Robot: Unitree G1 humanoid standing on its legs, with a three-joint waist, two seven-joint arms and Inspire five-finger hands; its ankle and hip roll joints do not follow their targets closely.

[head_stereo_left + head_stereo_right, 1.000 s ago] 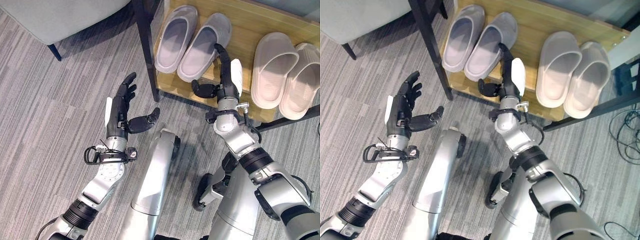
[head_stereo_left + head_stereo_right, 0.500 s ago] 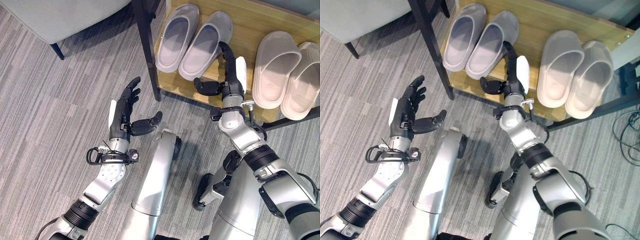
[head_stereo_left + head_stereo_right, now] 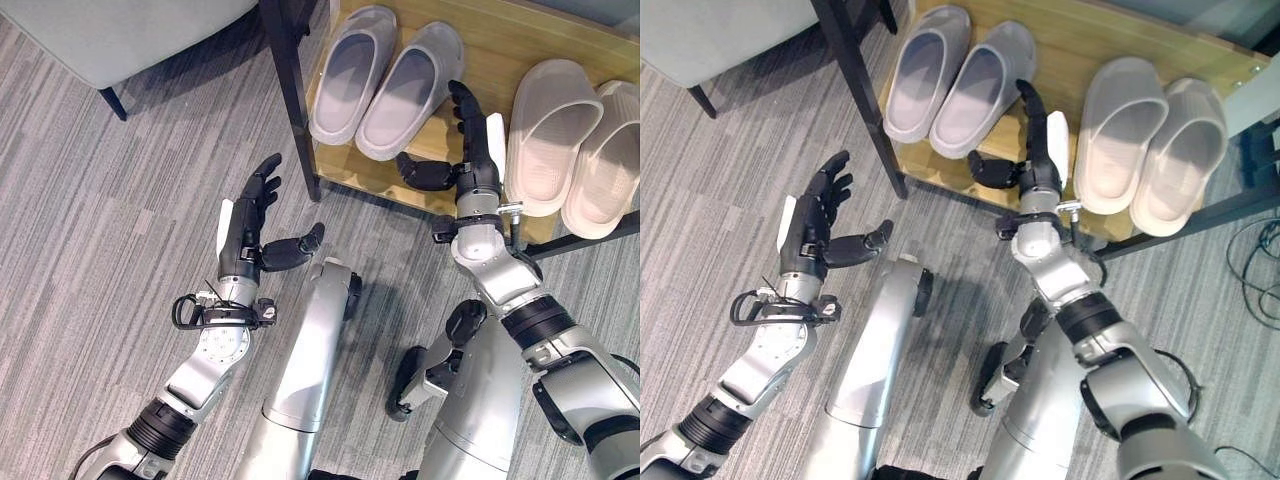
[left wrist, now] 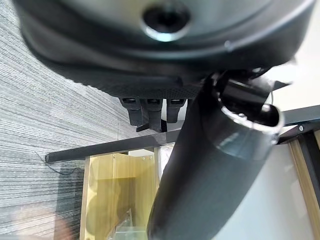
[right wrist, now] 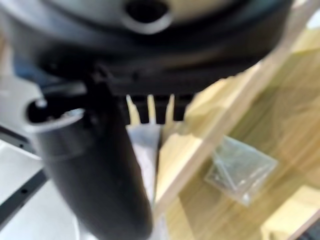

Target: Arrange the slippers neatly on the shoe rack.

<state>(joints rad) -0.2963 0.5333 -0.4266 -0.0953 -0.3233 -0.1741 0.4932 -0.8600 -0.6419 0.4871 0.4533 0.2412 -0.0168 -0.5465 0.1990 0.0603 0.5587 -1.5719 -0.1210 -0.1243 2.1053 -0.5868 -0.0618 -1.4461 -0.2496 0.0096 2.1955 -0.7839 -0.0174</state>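
A grey striped carpet floor [image 3: 120, 220] covers most of the scene. At its far left corner stands a pale grey upholstered chair with dark legs [image 3: 120, 40]. Beside it to the right is a light wooden shoe rack with a black metal frame [image 3: 500, 40], its low shelf seen from above.

On the shelf lie two pairs of soft rubber slippers, toes pointing away from the robot. The grey pair [image 3: 385, 80] sits at the left end, its two slippers side by side and touching. The beige pair [image 3: 575, 140] sits at the right end, also side by side, well apart from the grey pair.

The right robot hand [image 3: 470, 150] is raised over the shelf's bare wood between the two pairs, just beside the heel of the nearer grey slipper. Its fingers are straight and its thumb stands out to the left, holding nothing.

The left robot hand [image 3: 250, 225] hovers over the carpet left of the rack's black post, fingers spread and empty.
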